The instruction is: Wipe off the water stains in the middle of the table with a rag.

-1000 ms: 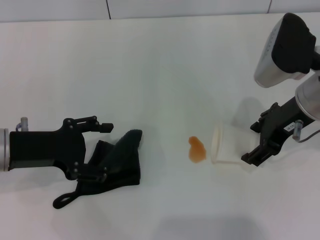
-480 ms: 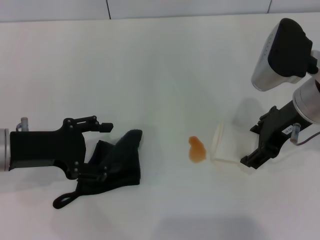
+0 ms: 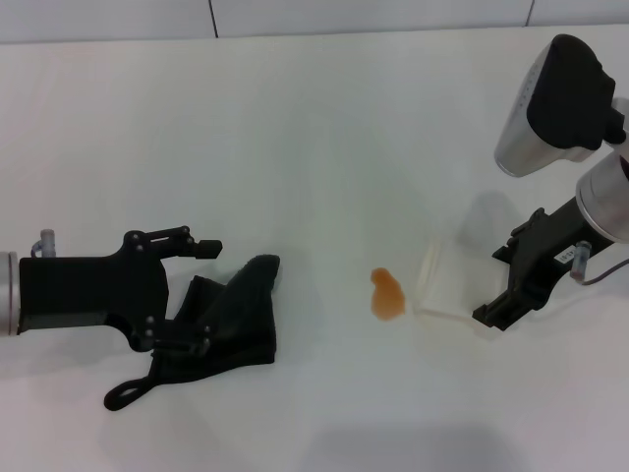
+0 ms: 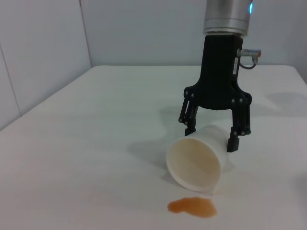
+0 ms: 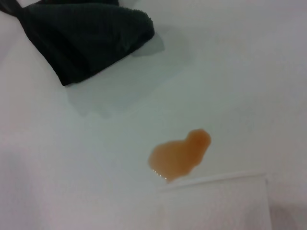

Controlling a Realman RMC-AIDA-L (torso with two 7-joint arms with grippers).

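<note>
The water stain (image 3: 386, 293), a small orange-amber blot, lies on the white table (image 3: 314, 128) near the middle; it also shows in the left wrist view (image 4: 192, 207) and the right wrist view (image 5: 180, 153). The dark rag (image 3: 231, 320) lies crumpled left of it, its loop toward the table's near edge; it also shows in the right wrist view (image 5: 86, 33). My left gripper (image 3: 197, 295) is open, one finger above the rag and one on its left part. My right gripper (image 3: 496, 283) is open and straddles the base of a tipped cup (image 3: 442, 285).
The translucent whitish cup (image 4: 194, 163) lies on its side, with its mouth right beside the stain. My right arm's grey and black housing (image 3: 555, 98) hangs over the table's far right. The table's grey-lined far edge (image 3: 295, 34) runs along the back.
My right arm has barely moved over the cup. The left gripper, the rag and the stain have not moved.
</note>
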